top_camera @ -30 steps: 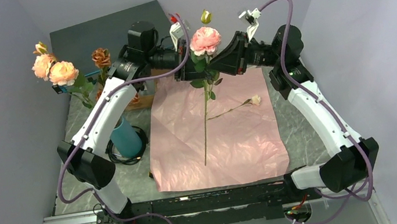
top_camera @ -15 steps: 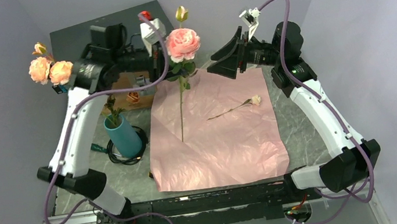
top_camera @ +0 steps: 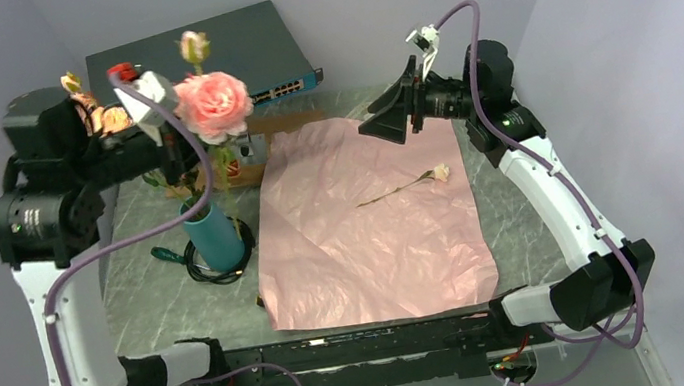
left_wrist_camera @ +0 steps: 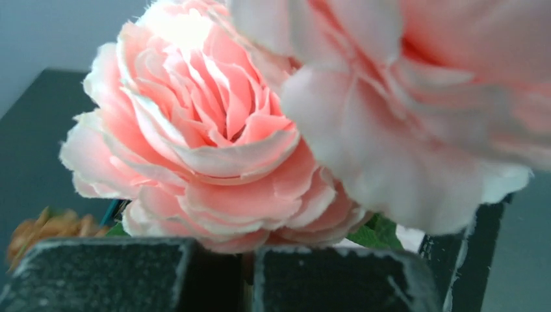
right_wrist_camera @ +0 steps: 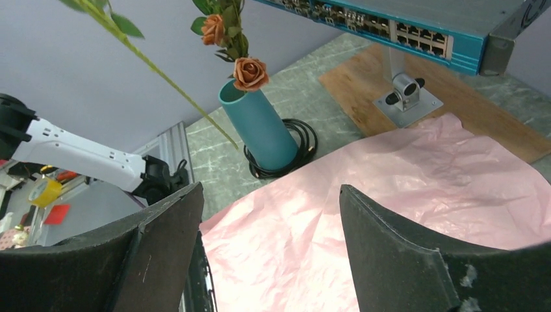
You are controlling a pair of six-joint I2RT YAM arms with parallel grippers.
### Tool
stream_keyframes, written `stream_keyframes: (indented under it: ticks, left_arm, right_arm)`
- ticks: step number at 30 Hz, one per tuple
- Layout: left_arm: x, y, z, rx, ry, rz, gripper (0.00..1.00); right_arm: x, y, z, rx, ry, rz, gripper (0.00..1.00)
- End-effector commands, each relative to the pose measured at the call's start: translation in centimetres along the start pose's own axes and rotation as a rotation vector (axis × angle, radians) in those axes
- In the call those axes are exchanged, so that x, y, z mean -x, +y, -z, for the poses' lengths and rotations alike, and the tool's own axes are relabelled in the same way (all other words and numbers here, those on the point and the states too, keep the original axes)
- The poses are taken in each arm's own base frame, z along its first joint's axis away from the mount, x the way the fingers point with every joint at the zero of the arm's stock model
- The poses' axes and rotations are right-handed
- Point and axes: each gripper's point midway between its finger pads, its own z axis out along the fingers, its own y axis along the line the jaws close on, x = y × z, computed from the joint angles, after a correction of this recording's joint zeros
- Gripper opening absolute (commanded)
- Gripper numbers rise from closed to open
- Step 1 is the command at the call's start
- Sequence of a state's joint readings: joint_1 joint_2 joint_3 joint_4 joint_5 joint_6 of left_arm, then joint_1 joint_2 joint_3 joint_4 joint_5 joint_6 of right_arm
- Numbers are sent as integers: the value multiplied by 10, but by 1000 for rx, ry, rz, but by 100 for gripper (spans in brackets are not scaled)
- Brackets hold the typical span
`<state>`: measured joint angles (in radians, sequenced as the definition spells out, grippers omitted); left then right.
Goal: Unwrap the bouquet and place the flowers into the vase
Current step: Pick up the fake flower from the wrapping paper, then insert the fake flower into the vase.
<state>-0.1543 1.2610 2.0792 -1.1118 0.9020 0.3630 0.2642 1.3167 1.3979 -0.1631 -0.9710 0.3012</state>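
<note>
Your left tool point(left_wrist_camera: 247, 283) is closed tight on the stem of the big rose point(top_camera: 213, 105), high over the vase point(top_camera: 216, 239). Whether the stem end is inside the mouth, I cannot tell. If you lower it off-centre, it may tip the vase. Your right tool point(right_wrist_camera: 269, 260) is wide open and empty, above the paper point(top_camera: 376, 249), where a small rose point(top_camera: 436, 174) lies.
</note>
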Motion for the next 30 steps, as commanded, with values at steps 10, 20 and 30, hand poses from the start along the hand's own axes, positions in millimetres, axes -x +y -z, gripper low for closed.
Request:
stream_keyframes:
  ticks: [10, 20, 30]
  left_arm:
    - [31, 16, 76, 392, -156, 120, 0]
    - [59, 54, 110, 669, -208, 87, 0]
    - [51, 108, 126, 839, -162, 148, 0]
  right_arm:
    - [-21, -16, -4, -16, 26, -18, 80]
    - [-23, -17, 0, -40, 27, 16, 80]
    - [-24, -21, 1, -58, 38, 43, 80]
